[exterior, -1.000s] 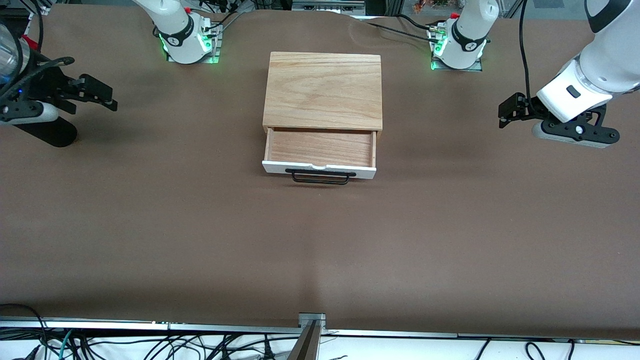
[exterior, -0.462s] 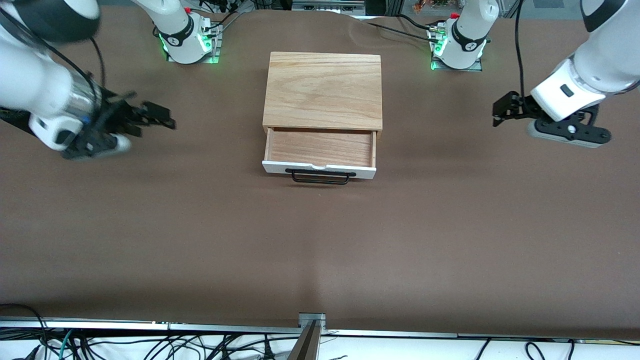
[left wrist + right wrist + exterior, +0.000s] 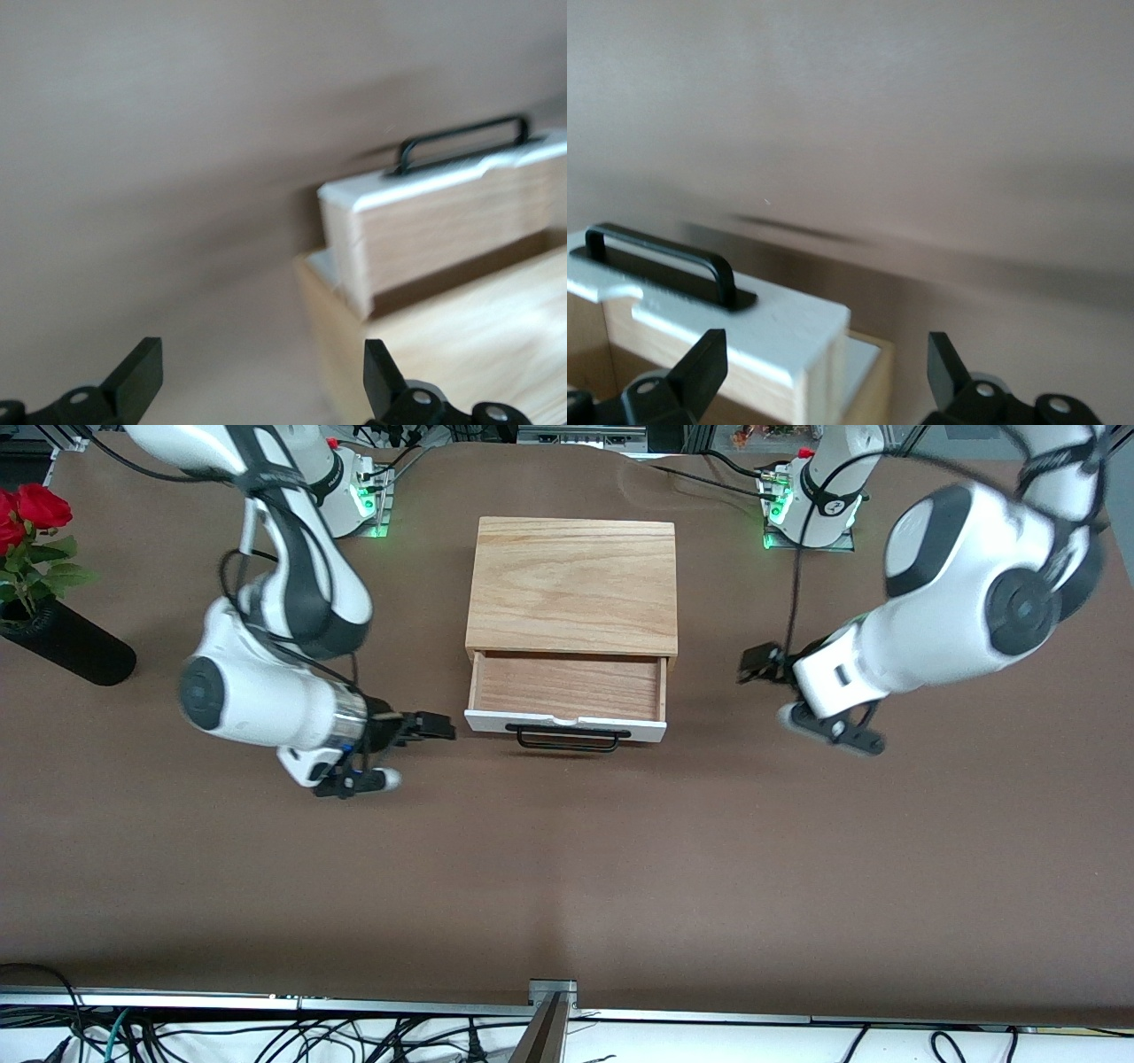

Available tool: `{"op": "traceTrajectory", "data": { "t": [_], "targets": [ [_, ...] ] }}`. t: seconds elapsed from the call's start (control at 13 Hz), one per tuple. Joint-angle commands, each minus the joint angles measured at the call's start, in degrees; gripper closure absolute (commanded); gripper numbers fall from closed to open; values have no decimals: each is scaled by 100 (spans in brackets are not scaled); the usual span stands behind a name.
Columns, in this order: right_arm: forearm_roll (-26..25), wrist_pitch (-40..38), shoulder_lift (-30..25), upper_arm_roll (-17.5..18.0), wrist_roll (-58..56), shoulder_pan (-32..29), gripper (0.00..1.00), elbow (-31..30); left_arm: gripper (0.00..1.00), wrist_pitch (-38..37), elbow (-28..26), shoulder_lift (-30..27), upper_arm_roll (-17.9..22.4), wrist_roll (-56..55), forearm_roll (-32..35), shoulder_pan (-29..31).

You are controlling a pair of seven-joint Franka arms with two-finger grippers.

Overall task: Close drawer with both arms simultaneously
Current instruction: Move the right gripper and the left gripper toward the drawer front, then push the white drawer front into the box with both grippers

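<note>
The drawer point(image 3: 567, 684) stands pulled out of the light-wood casing point(image 3: 571, 584), with its white front panel point(image 3: 651, 732) and black bar handle point(image 3: 567, 740) facing the front camera. My right gripper point(image 3: 436, 727) is open, well above the table beside the front panel's corner toward the right arm's end. In the right wrist view the panel point(image 3: 744, 320) and handle point(image 3: 664, 258) lie at the left, ahead of its open fingers point(image 3: 704, 359). My left gripper point(image 3: 755, 664) is open, apart from the drawer toward the left arm's end. The left wrist view shows the drawer's side point(image 3: 443, 230) and handle point(image 3: 461, 142) ahead of its fingers point(image 3: 142, 376).
A black vase point(image 3: 66, 654) with red roses point(image 3: 35, 509) stands at the right arm's end of the brown table point(image 3: 567, 868). The two arm bases point(image 3: 341, 500) point(image 3: 811, 514) flank the casing. A metal rail and cables run along the table's front edge.
Both arms have swung in from the table's ends toward the drawer. The right gripper has come up to the panel's corner; the left has moved closer to the drawer. The drawer has not moved.
</note>
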Motion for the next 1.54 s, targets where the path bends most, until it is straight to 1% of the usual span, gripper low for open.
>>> {"op": "traceTrajectory", "data": {
  "t": [0.0,0.08,0.23,0.31,0.38,0.46,0.54,0.62,0.69,0.85,1.08,1.23,1.31,1.38,1.46],
  "targets": [
    [411,-10,163,-48,101,43,0,273,0,724,500,800,24,53,-994,-159],
    [604,7,251,-48,56,43,0,273,0,1163,500,993,24,62,-1268,-308],
    [702,270,374,-48,30,191,0,273,0,2068,483,1389,32,71,-1393,-721],
    [720,358,427,-39,30,262,0,265,0,2404,517,1661,-20,71,-1463,-792],
    [720,385,480,-39,30,298,0,256,0,2720,518,1776,-186,79,-1603,-828],
    [720,394,541,-39,30,307,0,247,0,3002,518,1847,-213,106,-1657,-828],
    [729,412,576,-39,38,368,0,247,0,3013,474,1848,-231,106,-1762,-837],
    [738,464,586,-39,47,412,0,230,0,2979,378,1848,-431,97,-1876,-820],
    [738,465,603,-39,65,438,0,195,0,2978,168,1839,-555,97,-1886,-785],
    [738,456,603,-39,135,500,0,107,0,2612,114,1857,-565,97,-1877,-837],
    [738,403,559,-39,153,570,0,-130,0,1899,131,1848,-556,132,-1807,-714],
    [738,394,559,-21,153,605,0,-210,0,1819,122,1857,-539,307,-1807,-688],
    [755,386,542,-4,161,614,0,-245,0,1635,122,1848,-539,325,-1807,-653],
    [764,386,481,23,188,623,0,-323,0,1407,122,1848,-530,334,-1807,-618],
    [764,377,358,145,388,623,0,-463,0,1240,131,1848,-521,334,-1807,-600]
  ]
}}
